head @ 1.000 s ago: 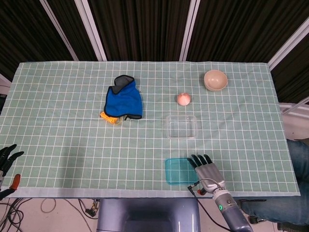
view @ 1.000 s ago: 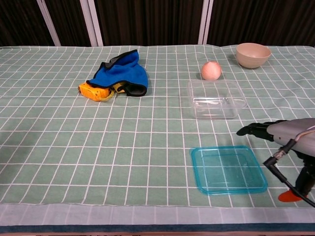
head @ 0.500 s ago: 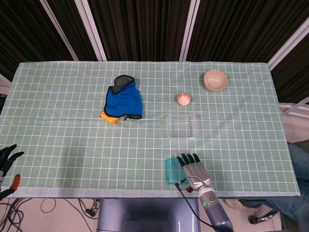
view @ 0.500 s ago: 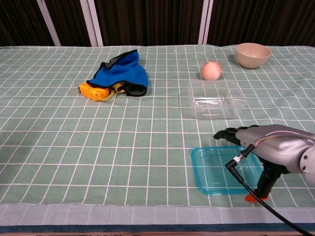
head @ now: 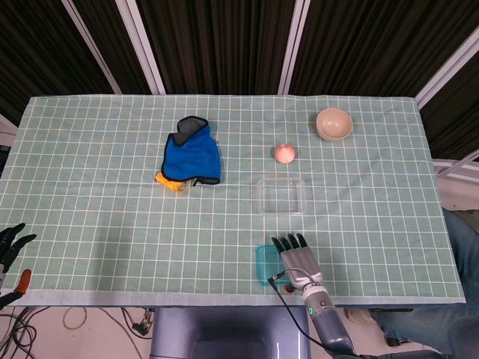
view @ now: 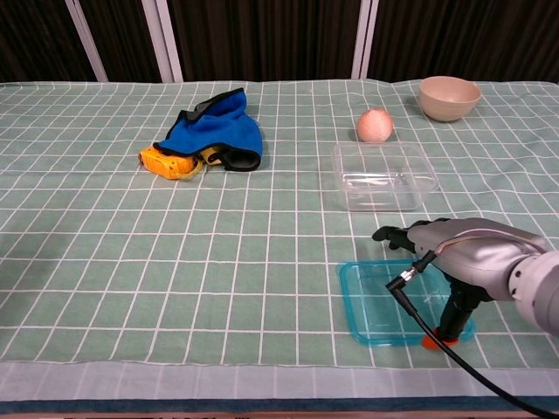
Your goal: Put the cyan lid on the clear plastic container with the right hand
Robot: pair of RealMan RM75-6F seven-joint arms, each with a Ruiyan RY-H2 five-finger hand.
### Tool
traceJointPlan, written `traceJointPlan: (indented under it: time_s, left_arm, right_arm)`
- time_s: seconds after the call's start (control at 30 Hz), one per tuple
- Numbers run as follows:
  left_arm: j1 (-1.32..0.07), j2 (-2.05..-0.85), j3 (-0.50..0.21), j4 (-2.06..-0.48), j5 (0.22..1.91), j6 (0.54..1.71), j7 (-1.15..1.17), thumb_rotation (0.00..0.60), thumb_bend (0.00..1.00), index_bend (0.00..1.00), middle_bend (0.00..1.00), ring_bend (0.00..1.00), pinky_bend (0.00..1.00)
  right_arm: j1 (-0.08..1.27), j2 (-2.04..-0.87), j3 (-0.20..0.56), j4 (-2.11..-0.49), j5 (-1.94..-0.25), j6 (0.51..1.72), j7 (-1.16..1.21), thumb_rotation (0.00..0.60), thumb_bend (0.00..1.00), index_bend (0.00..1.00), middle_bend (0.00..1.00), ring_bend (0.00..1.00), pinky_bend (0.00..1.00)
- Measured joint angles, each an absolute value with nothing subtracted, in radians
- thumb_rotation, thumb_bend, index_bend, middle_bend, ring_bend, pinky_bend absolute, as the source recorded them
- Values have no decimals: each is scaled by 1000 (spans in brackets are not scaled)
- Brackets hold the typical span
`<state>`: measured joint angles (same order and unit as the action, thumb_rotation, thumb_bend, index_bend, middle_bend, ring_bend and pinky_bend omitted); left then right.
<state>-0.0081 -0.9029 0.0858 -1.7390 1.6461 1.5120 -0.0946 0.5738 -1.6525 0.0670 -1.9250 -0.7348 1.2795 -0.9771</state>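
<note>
— Right hand (view: pixel 441 249), what is it doing?

— It is palm down over the cyan lid (view: pixel 384 305), covering most of it in the head view (head: pixel 298 258). Its fingers are stretched forward and slightly apart, holding nothing, with the thumb reaching down to the lid; whether it touches the lid I cannot tell.

— And the lid itself?

— It lies flat on the checked green tablecloth (head: pixel 97 209), near the front edge, only its left strip (head: pixel 263 265) showing from above.

— Where is the clear plastic container (view: pixel 384 176) from the lid?

— Just behind it, a little farther from the robot, upright and open on the cloth (head: pixel 281 196), apart from lid and hand.

— What else lies beyond the lid?

— Past the container sits a pinkish round fruit (view: pixel 374 126), and farther back to the right a beige bowl (view: pixel 449 97). Well to the lid's left and back, a blue cloth (view: pixel 214 131) lies partly over a yellow object (view: pixel 168 163).

— The left hand (head: pixel 11 243)?

— Far left of the lid, over the table's corner, dark fingers spread, holding nothing.
</note>
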Motion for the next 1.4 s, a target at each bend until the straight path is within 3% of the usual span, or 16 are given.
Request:
traceJointPlan:
  time_s: [1.4]
  left_arm:
    - [-7,-902,83,-1743,1637,1508,-97,600,519,148,0,0,0]
  right_arm:
    - [617,-1701,43,-1888,-712,1319,-960,600,80,33,184,0,0]
